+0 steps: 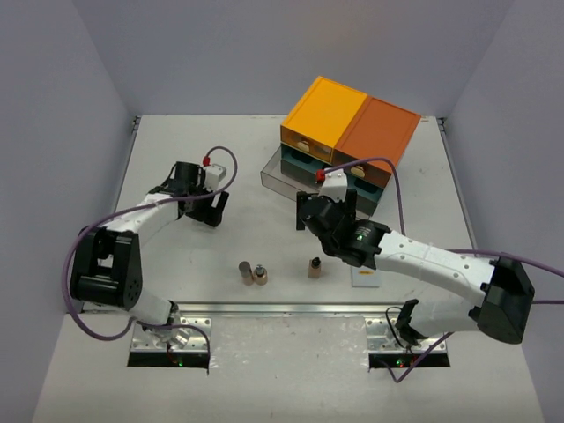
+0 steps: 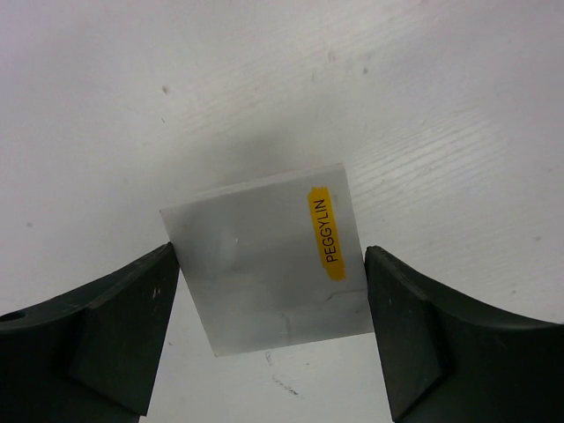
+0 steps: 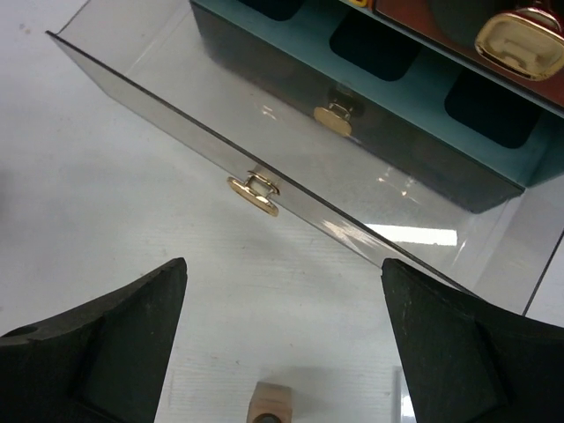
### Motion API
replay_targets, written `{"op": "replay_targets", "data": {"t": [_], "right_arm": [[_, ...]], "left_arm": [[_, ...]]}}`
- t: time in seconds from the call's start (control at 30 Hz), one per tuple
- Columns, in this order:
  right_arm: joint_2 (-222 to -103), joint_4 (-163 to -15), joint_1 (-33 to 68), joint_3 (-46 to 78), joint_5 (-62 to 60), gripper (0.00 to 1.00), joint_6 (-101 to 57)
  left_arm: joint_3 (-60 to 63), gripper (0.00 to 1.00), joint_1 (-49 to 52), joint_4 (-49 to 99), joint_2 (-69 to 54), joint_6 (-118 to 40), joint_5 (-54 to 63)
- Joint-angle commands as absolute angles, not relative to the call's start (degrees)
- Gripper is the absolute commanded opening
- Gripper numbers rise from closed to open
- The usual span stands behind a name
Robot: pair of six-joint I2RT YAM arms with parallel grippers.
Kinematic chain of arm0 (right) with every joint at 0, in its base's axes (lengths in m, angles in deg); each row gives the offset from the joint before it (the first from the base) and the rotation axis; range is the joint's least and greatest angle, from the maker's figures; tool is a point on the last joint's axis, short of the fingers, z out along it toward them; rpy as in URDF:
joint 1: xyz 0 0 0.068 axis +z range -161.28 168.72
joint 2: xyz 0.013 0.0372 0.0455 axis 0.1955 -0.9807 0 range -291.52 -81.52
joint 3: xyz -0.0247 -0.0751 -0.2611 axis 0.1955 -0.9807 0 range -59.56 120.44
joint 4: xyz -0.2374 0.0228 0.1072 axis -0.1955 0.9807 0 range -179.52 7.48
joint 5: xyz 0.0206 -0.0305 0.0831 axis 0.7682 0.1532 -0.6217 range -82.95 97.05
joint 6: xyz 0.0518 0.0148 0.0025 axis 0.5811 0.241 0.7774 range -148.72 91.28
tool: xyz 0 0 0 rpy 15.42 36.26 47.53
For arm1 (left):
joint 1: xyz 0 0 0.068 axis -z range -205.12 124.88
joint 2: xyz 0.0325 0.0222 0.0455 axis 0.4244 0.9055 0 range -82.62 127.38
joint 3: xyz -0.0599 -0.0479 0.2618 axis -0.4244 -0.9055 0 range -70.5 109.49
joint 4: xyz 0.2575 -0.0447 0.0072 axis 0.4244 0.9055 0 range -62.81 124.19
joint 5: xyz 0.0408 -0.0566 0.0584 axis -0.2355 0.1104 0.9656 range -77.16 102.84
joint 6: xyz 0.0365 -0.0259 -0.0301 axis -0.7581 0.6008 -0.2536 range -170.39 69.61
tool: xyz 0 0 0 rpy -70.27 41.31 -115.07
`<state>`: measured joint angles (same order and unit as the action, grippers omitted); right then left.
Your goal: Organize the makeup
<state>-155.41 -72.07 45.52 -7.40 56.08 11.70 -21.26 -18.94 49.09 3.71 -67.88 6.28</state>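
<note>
- Evidently the left claw (image 2: 269, 264) is closed against both side edges of the square (image 2: 256, 238), which is held up off the table (image 1: 220, 150). Pinching the edges looks like the only way to lift something so thin.
- Right claw (image 3: 282, 273) gapes and holds nothing. It faces the pulled-out drawer (image 3: 203, 141) of the chest (image 1: 348, 132), which probably stands open to take the makeup.
- Count: one square. Three bottles (image 1: 246, 273) stand upright, two side by side and one apart, nearer the right arm. One pale piece (image 1: 364, 276) is half hidden by that arm.
</note>
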Motion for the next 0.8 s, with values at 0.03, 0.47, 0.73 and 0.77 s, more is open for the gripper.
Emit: {"op": "replay_targets", "data": {"t": [0.03,0.47,0.73,0.77], "right_arm": [[-149.13,-73.05,45.68,-8.66,48.01,0.91,5.6],[-129.02,-67.27,44.46,-17.44,56.47,0.91,9.42],[-122.92,-64.91,44.27,-20.6,58.99,0.91,11.63],[-122.71,-64.84,44.27,-20.69,59.2,0.91,11.69]], "left_arm": [[-9.31,0.0,-18.77,54.32,-6.3,-67.08,-0.65],[22.55,0.0,10.74,54.71,8.78,-65.46,12.53],[26.53,0.0,14.07,48.2,17.22,-67.05,16.88],[25.1,0.0,14.08,46.29,17.49,-66.86,16.95]]}}
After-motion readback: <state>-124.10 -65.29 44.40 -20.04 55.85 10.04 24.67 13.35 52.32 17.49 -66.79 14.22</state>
